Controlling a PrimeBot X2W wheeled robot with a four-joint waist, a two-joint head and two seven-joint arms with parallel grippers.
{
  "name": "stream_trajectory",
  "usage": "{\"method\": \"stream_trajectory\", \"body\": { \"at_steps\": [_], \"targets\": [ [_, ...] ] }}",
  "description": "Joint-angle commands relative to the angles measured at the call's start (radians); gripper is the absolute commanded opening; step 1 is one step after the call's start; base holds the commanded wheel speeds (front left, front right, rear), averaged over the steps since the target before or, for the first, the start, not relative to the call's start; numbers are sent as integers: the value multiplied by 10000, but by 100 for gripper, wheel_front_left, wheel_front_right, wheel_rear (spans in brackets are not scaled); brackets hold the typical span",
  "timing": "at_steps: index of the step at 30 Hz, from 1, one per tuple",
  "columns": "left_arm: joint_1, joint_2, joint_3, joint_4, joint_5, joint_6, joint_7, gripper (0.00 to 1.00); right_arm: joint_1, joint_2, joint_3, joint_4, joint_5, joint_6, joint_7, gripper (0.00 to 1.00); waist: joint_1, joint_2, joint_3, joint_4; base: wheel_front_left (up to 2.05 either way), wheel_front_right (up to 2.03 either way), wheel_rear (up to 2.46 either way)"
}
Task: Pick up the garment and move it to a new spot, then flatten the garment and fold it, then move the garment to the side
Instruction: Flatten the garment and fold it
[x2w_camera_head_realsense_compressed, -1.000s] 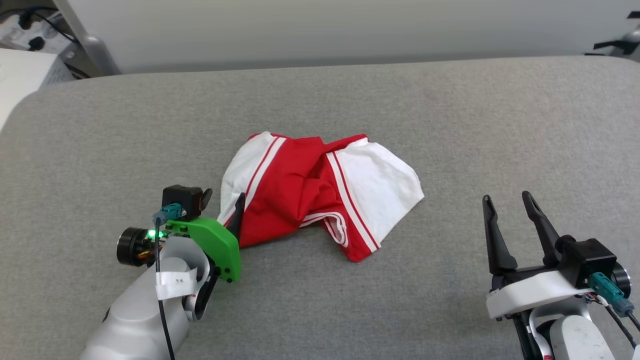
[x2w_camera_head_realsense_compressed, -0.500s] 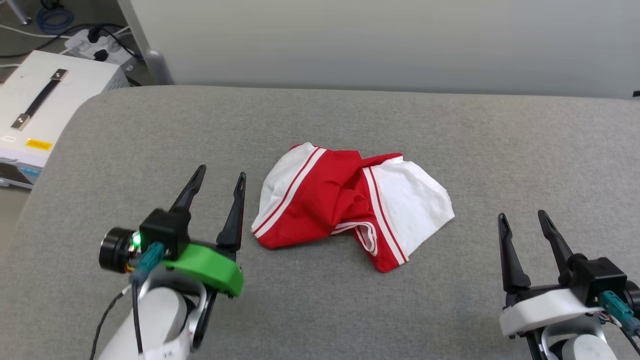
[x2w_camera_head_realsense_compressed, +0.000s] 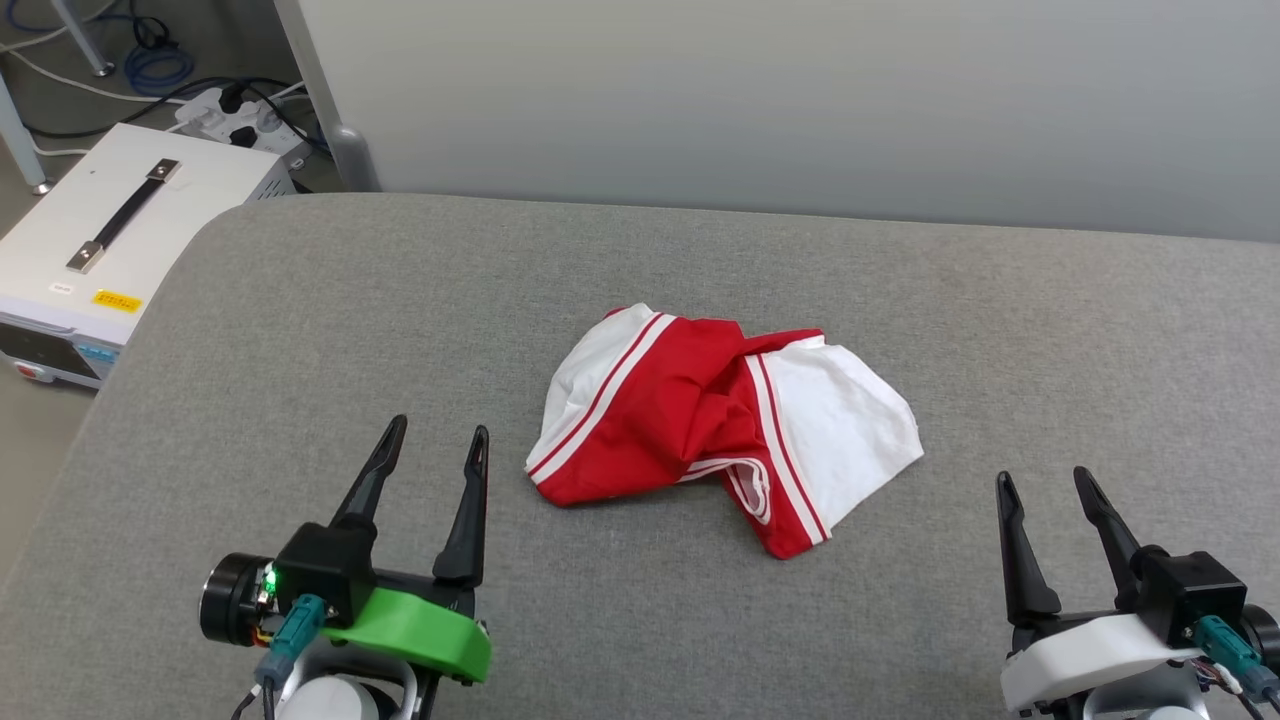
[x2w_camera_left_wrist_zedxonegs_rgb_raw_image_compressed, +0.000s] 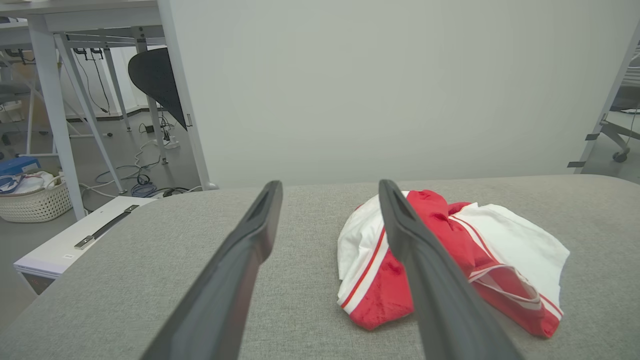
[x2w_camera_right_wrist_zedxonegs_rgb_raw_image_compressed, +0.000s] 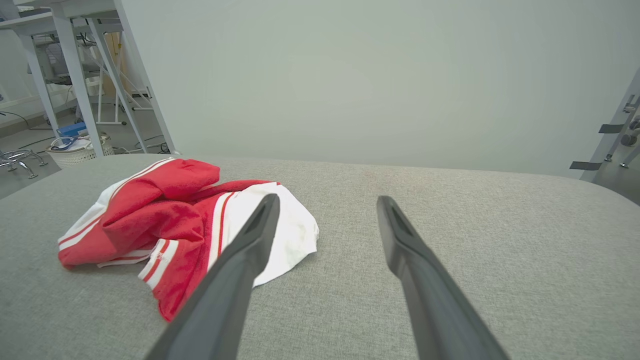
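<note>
1. The left tool (x2w_camera_head_realsense_compressed: 440, 427) has two long, dark, tapering fingers spread apart with nothing between them. It sits on a green bracket (x2w_camera_head_realsense_compressed: 415, 632) at the lower left, fingers pointing away from the robot.
2. The right tool (x2w_camera_head_realsense_compressed: 1042, 476) is likewise spread and empty. It is on a white bracket (x2w_camera_head_realsense_compressed: 1085, 645) at the lower right.
3. The garment (x2w_camera_head_realsense_compressed: 680, 410) is a crumpled heap of soft red cloth with white sleeves and red-white striped trim. It lies near the middle of the tabletop (x2w_camera_head_realsense_compressed: 700, 250), beyond and between the two tools, touching neither and nearer the left one.
4. The tabletop is covered in grey woven fabric and has rounded corners.
5. A pale grey panel (x2w_camera_head_realsense_compressed: 800, 100) stands behind the far edge. A white box (x2w_camera_head_realsense_compressed: 120, 220) with a black handle sits on the floor at the left, with a power strip (x2w_camera_head_realsense_compressed: 235, 105) beyond it.
</note>
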Motion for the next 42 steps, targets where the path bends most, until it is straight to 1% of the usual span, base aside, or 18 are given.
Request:
{"method": "stream_trajectory", "body": {
  "at_steps": [1, 4, 6, 8, 11, 13, 14, 15, 21, 27, 31, 34, 35, 38, 39, 40, 41, 42],
  "targets": [
    [116, -117, 132, -32, 147, -114, -58, 100, 113, -16, 4, 30, 48, -6, -61, 100, 0, -1, 24, 29, 0, 0, 0],
    [79, -326, 323, -14, 366, -352, -58, 100, 76, -69, 26, 197, -46, -6, -22, 100, 0, -1, 99, 135, 0, 0, 0],
    [38, -448, 408, 24, 494, -480, -58, 100, -25, -211, 108, 296, -73, -6, 222, 100, 0, -1, 174, 224, 0, 0, 0],
    [-6, -565, 493, 38, 593, -596, -58, 100, -190, -416, 242, 376, -28, -6, 718, 100, 0, -1, 270, 320, 0, 0, 0],
    [-53, -718, 620, 82, 723, -729, -58, 100, -546, -983, 736, 587, 181, -6, 2130, 100, 0, -1, 463, 478, 0, 0, 0],
    [-119, -810, 695, 116, 801, -817, -58, 100, -934, -1432, 1068, 641, 515, -6, 3255, 100, 0, -1, 650, 592, 0, 0, 0],
    [-145, -840, 711, 123, 822, -841, -58, 100, -1063, -1556, 1120, 647, 629, -6, 3596, 100, 0, -1, 718, 633, 0, 0, 0],
    [-211, -896, 738, 129, 860, -890, -58, 100, -1328, -1870, 1311, 643, 797, -6, 4283, 100, 0, -1, 849, 715, 0, 0, 0],
    [-482, -1183, 909, -42, 942, -1053, -58, 100, -2471, -2895, 1668, 653, 1790, -6, 7044, 100, 0, -1, 1339, 1114, 0, 0, 0],
    [-670, -1328, 987, -96, 1066, -1177, -59, 100, -3392, -3369, 2110, 552, 2736, -6, 9058, 100, 0, -1, 1779, 1463, 0, 0, 0],
    [-841, -1413, 961, -142, 1101, -1230, -59, 100, -3798, -3614, 2221, 698, 2837, -6, 9719, 100, 0, -1, 2041, 1743, 0, 0, 0],
    [-947, -1459, 929, -128, 1148, -1253, -59, 100, -4036, -3641, 2198, 871, 2771, -6, 9835, 100, 0, -1, 2213, 1950, 0, 0, 0],
    [-1019, -1497, 907, -118, 1182, -1270, -59, 100, -4209, -3647, 2209, 1127, 2760, -6, 9857, 100, 0, -1, 2387, 2154, 0, 0, 0],
    [-1036, -1522, 909, -90, 1217, -1282, -59, 100, -4261, -3685, 2364, 1388, 2729, -6, 9816, 100, 0, -1, 2463, 2291, 0, 0, 0],
    [-1034, -1529, 802, -15, 1501, -1291, -59, 100, -4175, -3706, 2511, 1728, 2678, -6, 9759, 34, 0, -1, 2462, 2355, 0, 0, 0],
    [-1029, -1530, 785, 1, 1541, -1293, -59, 100, -4138, -3703, 2553, 1805, 2684, -6, 9704, 15, 0, -1, 2436, 2358, 0, 0, 0],
    [-1012, -1533, 779, 19, 1564, -1295, -59, 100, -4087, -3696, 2608, 1888, 2705, -6, 9617, 0, 0, -1, 2390, 2347, 0, 0, 0],
    [-995, -1536, 781, 32, 1576, -1296, -59, 100, -4033, -3696, 2653, 1956, 2732, -6, 9556, 0, 0, -1, 2346, 2328, 0, 0, 0]
  ]
}}
